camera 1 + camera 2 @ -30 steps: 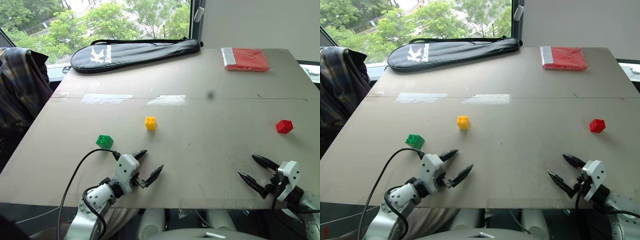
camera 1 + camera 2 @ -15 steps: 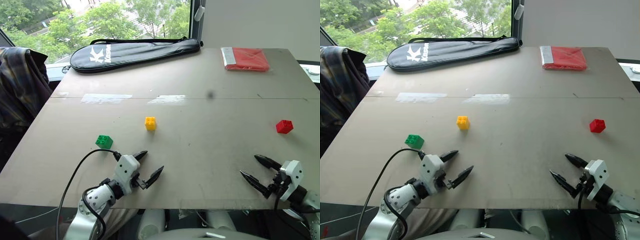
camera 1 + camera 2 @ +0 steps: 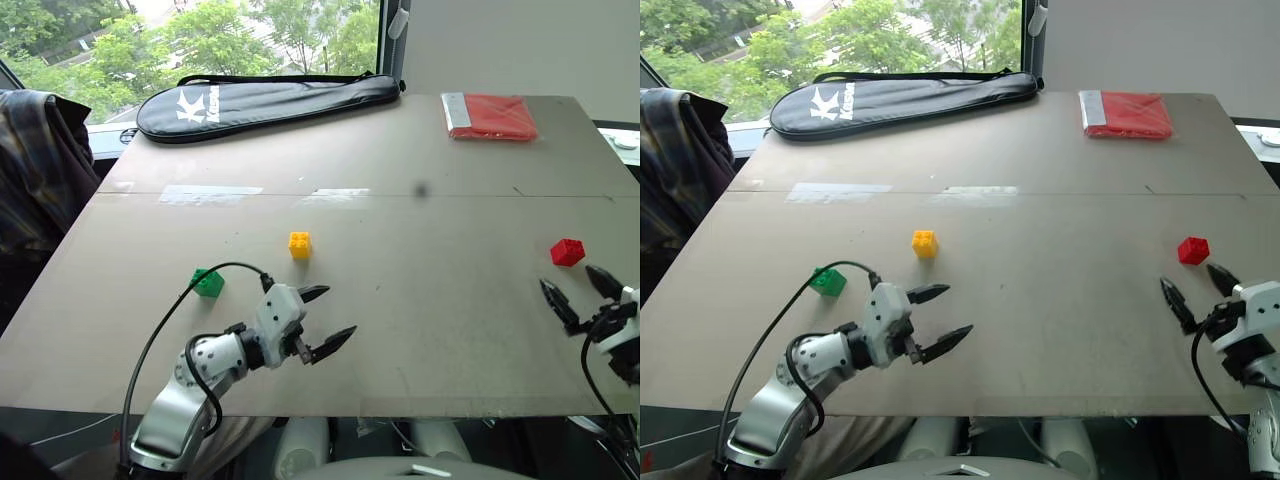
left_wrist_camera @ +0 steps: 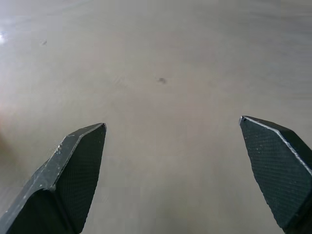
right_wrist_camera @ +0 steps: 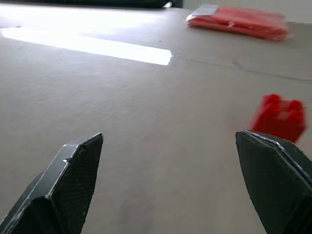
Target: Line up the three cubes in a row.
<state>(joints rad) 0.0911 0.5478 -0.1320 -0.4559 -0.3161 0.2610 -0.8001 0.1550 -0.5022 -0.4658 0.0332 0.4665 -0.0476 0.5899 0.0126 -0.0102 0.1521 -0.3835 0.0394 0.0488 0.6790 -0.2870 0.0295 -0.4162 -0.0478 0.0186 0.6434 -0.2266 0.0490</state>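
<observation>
Three studded cubes lie apart on the grey-brown table. The yellow cube is left of centre, the green cube nearer and further left, the red cube at the right. My left gripper hovers open and empty over the near table, right of the green cube and nearer than the yellow one. My right gripper is open and empty just short of the red cube, which sits beyond its right finger in the right wrist view.
A long black racket bag lies along the far left edge. A flat red packet with a silver edge rests at the far right corner. A plaid garment hangs off the table's left side.
My right gripper moved right and farther out, up to the red cube. My left gripper rose and shifted right, away from the near edge. The cubes stayed put.
</observation>
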